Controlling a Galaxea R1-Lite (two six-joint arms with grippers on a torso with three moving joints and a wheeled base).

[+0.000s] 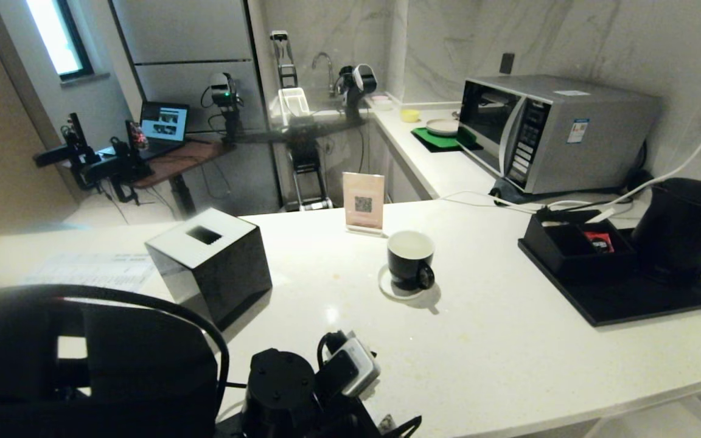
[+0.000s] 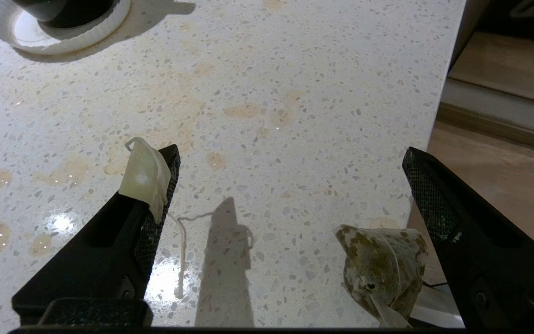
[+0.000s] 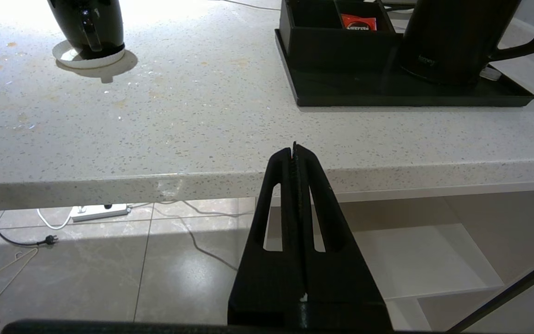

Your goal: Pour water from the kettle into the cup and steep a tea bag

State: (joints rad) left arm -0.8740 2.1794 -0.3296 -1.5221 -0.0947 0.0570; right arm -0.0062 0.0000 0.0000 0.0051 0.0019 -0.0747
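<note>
The black cup [image 1: 410, 260] stands on a white coaster [image 1: 390, 289] mid-counter; its inside looks pale and I cannot tell if water is in it. The black kettle [image 1: 685, 228] sits on the black tray [image 1: 630, 304] at the right. My left gripper [image 2: 291, 150] hovers open over the counter near its front edge, short of the cup [image 2: 63, 7]. The wet, brownish tea bag [image 2: 383, 269] sits between the fingers, close to one of them. Its pale-green tag [image 2: 144, 174] clings to the other fingertip, the string [image 2: 181, 250] trailing below. My right gripper [image 3: 295, 146] is shut, parked higher than the counter top.
A black cube box with a white slotted top [image 1: 210, 264] stands left of the cup. A small sign [image 1: 363, 202] is behind it. A compartment box with a red packet [image 1: 600, 242] shares the tray. A microwave [image 1: 551, 131] is at the back right. Tea-coloured drips [image 2: 244, 110] stain the counter.
</note>
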